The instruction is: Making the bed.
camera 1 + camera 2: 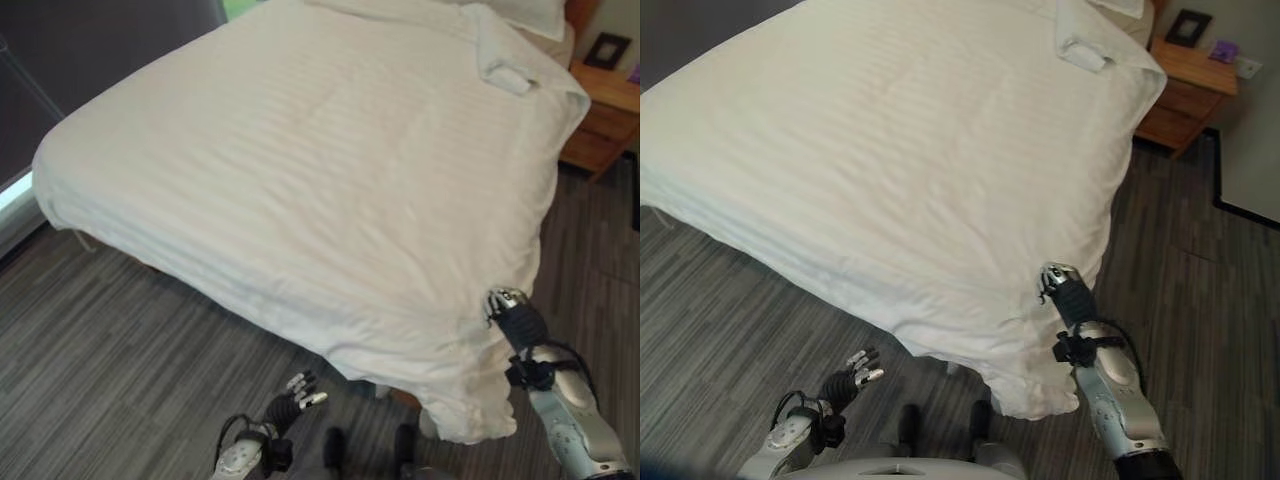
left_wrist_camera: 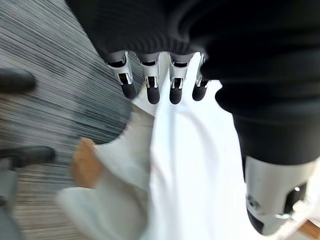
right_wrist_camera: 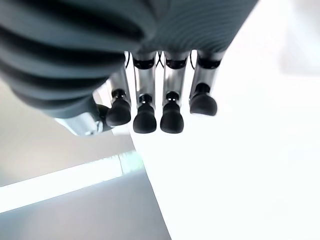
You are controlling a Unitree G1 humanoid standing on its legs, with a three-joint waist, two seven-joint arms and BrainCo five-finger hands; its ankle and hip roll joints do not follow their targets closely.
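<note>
Duvet, white and lying spread over the bed, its near corner drooping toward the floor; soft, light and limp, probably best gathered at that corner hem; right hand resting at the duvet's edge, fingers curling, grip uncertain; left hand hanging low, fingers relaxed, holding nothing.

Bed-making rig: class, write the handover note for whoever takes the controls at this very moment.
Right hand: at the near corner of the white duvet, fingers curling, grip uncertain.
Left hand: low over the floor in front of the bed, fingers relaxed, empty.
Done: duvet lies spread and mostly smooth over the bed.
Left: the near corner hangs bunched; a folded bit at the far side by the pillow needs flattening.
</note>
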